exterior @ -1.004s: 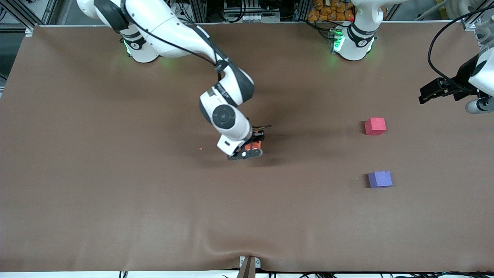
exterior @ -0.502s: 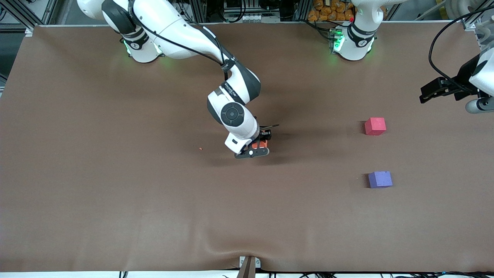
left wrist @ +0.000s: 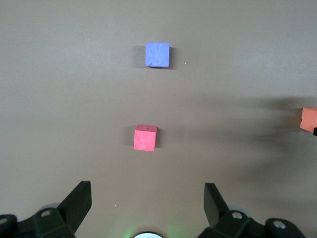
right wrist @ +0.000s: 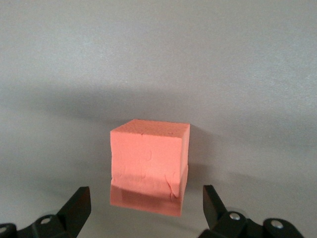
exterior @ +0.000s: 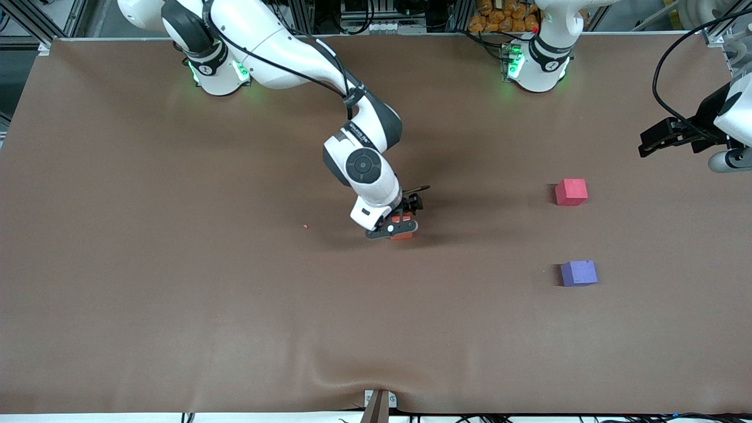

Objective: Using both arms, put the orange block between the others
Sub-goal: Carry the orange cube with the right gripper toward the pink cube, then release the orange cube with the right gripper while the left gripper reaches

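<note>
Front view showed my right gripper [exterior: 392, 230] low over the table [exterior: 176, 282], the orange block [exterior: 402, 235] directly under it, well apart from the red-pink cube [exterior: 571, 192] and purple cube [exterior: 578, 273]. The left gripper [exterior: 652, 143] waited.

Left wrist view: its fingers spread, both cubes ahead.

Right wrist view alone showed the fingers parted either side of the block, not touching. I judged it light, soft foam: grip 2 flat faces.

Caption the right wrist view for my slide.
Open right end effector straddles the orange block on the brown table.
</note>
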Controlling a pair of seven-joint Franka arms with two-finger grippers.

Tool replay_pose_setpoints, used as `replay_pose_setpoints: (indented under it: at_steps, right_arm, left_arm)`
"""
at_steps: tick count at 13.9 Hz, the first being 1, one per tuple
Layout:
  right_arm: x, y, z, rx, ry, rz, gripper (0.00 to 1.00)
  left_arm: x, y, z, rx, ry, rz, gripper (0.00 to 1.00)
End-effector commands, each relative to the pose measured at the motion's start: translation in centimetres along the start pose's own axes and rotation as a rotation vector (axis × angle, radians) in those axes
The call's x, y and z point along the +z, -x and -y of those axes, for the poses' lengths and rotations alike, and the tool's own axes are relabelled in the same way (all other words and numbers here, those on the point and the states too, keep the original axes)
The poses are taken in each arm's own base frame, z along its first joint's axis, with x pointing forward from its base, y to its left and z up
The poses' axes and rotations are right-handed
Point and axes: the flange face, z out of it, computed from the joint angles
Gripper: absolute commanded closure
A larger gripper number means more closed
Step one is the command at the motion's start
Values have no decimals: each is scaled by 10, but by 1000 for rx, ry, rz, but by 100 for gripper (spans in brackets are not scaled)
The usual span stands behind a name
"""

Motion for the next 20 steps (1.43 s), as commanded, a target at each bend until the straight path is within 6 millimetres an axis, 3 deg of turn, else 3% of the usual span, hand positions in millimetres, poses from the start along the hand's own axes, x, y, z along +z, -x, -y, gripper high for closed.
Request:
replay_pose_setpoints:
  at_steps: [1, 4, 6, 9, 11, 13, 15, 17, 20]
  right_arm:
    - [-6, -11, -3, 8, 7, -23, 0]
    - [-34, -28, -22, 37, 3, -35, 0]
    - [-67, -38, -37, 53, 17, -25, 0]
    - [-119, -60, -76, 52, 71, -56, 0]
    - [-150, -74, -118, 10, 109, -40, 0]
    - [-194, -87, -179, -43, 108, -54, 0]
    - [-244, -95, -242, -70, 100, -84, 0]
    - [-296, -86, -303, -41, 97, -67, 0]
    - [-363, -60, -367, 54, 96, -16, 0]
  left_arm:
    - [0, -1, -2, 27, 0, 11, 0]
    - [2, -3, -9, 39, -2, 12, 0]
    - [13, -11, -21, 41, 3, 23, 0]
    - [45, -29, -77, 114, 6, 21, 0]
    - [66, -33, -134, 102, 6, 3, 0]
    - [92, -39, -179, 62, 20, -5, 0]
    - [115, -41, -240, 36, 14, -15, 0]
    - [138, -47, -284, 0, 11, -10, 0]
    - [179, -46, -348, -57, 58, -44, 0]
